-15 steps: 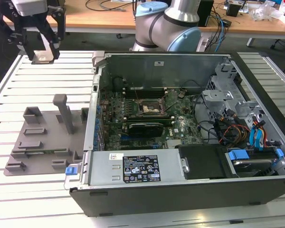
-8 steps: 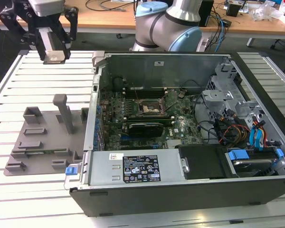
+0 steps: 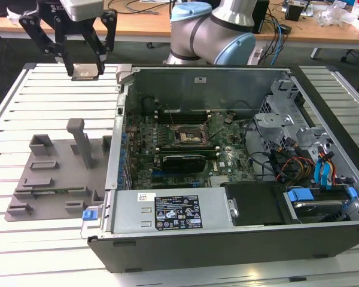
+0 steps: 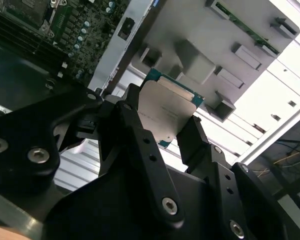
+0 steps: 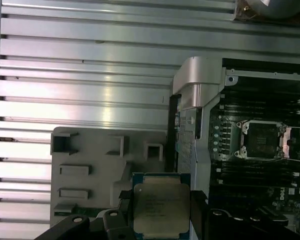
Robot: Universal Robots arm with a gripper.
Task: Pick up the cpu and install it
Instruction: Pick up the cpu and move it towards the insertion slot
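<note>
Cpu [image 5: 161,206]: small flat square chip, silvery-grey metal top, thin teal-green rim. Held about level in air, metal top up, pinched at two opposite edges by black gripper [image 3: 85,69]. Raised clear of grey fixture tray [image 3: 54,174], no contact.

Slatted metal table [image 3: 48,101]: pale aluminium with long grooves, and a bright sheen on the slats in the first wrist view (light source itself not seen). Behind the table, a wooden desk [image 3: 143,25] with a light brown top spans the back. Loose dark cables [image 3: 134,6] lie on the desk; blue cables [image 3: 277,37] hang over its edge toward the table. Crumpled clear plastic [image 3: 338,13] sits at the desk's end on the exterior view's right. Dark floor [image 3: 3,57] shows between desk and table.
</note>
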